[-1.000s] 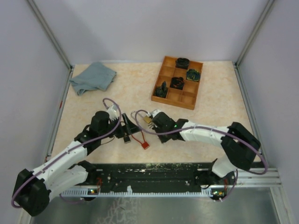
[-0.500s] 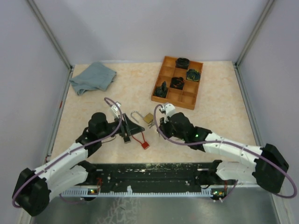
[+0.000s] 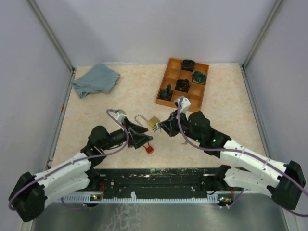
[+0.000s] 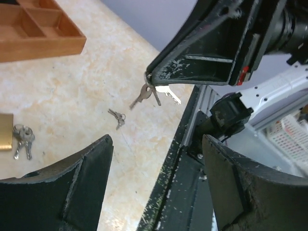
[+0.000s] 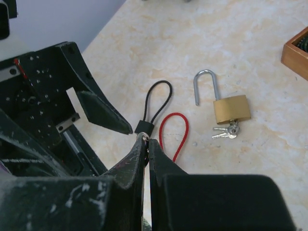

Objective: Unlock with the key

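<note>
Here, the right hand [image 5: 147, 142] is pinched shut on a bunch of keys [image 4: 151, 94] dangling above the table [image 3: 216, 106]. The left hand [image 4: 156, 144] gapes wide. The brass padlock [image 5: 232, 109] lies nearby on the table, shackle open.

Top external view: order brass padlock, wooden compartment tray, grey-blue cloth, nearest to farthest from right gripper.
1. Brass padlock, just left of the right gripper pinching silver keys.
2. Wooden compartment tray, behind it.
3. Grey-blue cloth, back-left.

Brass padlock [image 5: 232, 109] flat, shackle [image 5: 196, 89] open, keys [image 5: 226, 132] at its base; spare keys [image 4: 144, 94] in right claw [image 4: 148, 76]
</note>
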Motion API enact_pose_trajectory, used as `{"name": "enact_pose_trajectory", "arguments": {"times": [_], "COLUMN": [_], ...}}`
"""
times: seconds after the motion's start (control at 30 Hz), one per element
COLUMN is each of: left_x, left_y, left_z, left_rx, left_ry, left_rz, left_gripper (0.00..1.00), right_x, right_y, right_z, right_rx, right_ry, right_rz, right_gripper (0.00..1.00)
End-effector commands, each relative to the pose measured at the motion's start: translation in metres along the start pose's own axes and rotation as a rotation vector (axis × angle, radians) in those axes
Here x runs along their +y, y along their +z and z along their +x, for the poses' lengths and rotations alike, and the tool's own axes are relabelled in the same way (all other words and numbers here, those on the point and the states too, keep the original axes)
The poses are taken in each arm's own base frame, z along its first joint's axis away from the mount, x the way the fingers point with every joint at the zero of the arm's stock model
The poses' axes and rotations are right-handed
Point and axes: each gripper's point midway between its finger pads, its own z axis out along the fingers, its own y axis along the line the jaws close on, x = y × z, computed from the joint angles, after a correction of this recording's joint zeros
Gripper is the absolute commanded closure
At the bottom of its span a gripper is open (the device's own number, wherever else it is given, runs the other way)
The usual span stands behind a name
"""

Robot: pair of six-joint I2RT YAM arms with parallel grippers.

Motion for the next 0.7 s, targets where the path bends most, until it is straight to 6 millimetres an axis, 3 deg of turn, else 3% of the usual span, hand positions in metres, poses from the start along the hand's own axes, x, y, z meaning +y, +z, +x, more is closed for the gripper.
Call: {"name": "enact_pose_trajectory", "arguments": {"times": [0.0,0.3,0.43,0.67], "left_x": [-0.009,0.000,0.003,-0.010], "left_y": [0.011,0.023,0.033,0.036], "left_z": [-0.016,-0.025,-0.020,-0.022], "left_rx": [-0.093,-0.200,-0.186,-0.261], "left_ry": [0.272,0.563,0.671,0.783], "left_rz": [0.040,0.010,0.021,0.075], "left_gripper": [0.20,0.28,0.35,0.41], "right_x": [0.026,0.037,0.041,0.043], "right_y": [-0.006,-0.007,-0.009,-0.011], "right_z": [-0.039,-0.041,-0.045,-0.046], "right_rx": [-0.091,-0.090,-0.099,-0.099], "right_ry": [0.044,0.075,0.087,0.092], "right_rz": [-0.079,-0.134,-0.150,-0.158], "right_gripper": [1.00,1.00,1.00,1.00]}}
